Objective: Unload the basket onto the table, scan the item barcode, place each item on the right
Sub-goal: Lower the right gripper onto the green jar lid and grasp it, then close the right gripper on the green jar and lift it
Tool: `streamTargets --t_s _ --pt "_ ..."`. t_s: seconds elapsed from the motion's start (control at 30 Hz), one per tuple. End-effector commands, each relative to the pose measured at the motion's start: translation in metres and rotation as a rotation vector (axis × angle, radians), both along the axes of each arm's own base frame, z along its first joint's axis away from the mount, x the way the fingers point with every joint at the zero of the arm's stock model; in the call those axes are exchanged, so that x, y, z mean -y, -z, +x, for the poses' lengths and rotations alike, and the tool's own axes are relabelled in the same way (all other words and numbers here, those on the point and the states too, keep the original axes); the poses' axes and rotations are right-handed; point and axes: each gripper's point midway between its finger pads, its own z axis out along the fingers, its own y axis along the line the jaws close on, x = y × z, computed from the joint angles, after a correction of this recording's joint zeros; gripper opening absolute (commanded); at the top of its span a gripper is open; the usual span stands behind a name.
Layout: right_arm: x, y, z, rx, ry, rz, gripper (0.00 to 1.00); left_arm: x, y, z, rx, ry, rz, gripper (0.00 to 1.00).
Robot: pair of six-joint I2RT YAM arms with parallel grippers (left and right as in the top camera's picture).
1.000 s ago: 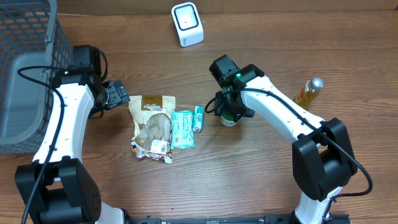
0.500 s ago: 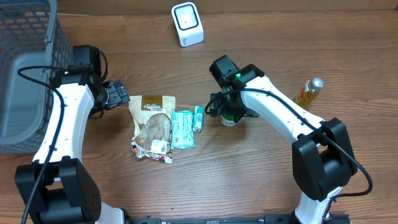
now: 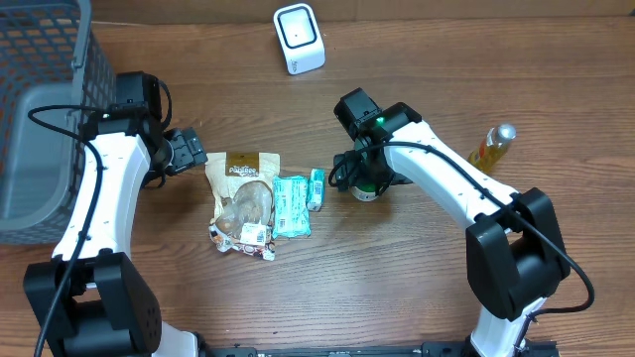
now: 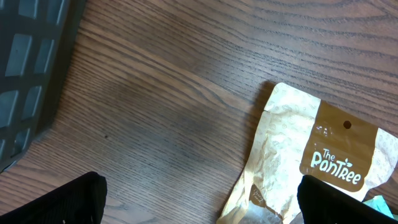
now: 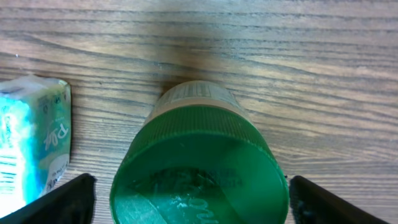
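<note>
The right tool [image 5: 190, 200] is seen released. Its fingers [image 5: 71, 206] are spread to either side of the green-lidded jar [image 5: 198, 163], which stands upright on the desk [image 5: 323, 56] just beside the small teal packet [image 5: 34, 134]. A sliver of wood is visible between one finger and the lid, so nothing is judged to be grasped.

For a sound pick, the tool should be lowered until the pads sit squarely on the lid's rim or on the body below it. It should be centred so that both pads meet the jar together, then closed without the packet being nudged. No barcode can be made out on the jar. Once one is found, the label would have to be turned toward the scanner [image 3: 299, 38] at the far edge of the desk.

The left tool [image 4: 202, 200] is also released and empty, held over bare wood beside the Pantree pouch [image 4: 323, 155].

The scanner, the yellow bottle [image 3: 493, 146] and the larger teal packet [image 3: 291, 205] are shown only from overhead. The gap at the lid is shown only by the right wrist view, since from above the jar is largely hidden under the arm.
</note>
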Motion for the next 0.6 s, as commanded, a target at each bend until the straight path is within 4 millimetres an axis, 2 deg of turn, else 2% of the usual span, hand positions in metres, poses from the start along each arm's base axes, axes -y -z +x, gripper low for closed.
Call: streamTargets --t_s 0.0,0.07,0.2,0.33,0.57 --pt "0.0017 0.0002 0.0002 0.003 0.053 0.006 0.92 0.0002 -0.0088 0.001 0.024 0.022 0.007 1.0" --pt "0.0019 0.0 0.0011 0.009 0.121 0.011 0.87 0.0002 -0.0088 0.001 0.024 0.022 0.007 1.0" --pt "0.0004 -0.0004 0.0048 0.025 0.197 0.027 0.86 0.0002 -0.0088 0.001 0.024 0.022 0.007 1.0" --pt "-0.0017 -0.0007 0.0082 0.037 0.201 0.037 0.85 0.0002 -0.0088 0.001 0.024 0.022 0.007 0.99" --pt "-0.0019 -0.0009 0.0082 0.038 0.201 0.038 0.68 0.0002 -0.0088 0.001 0.024 0.022 0.007 1.0"
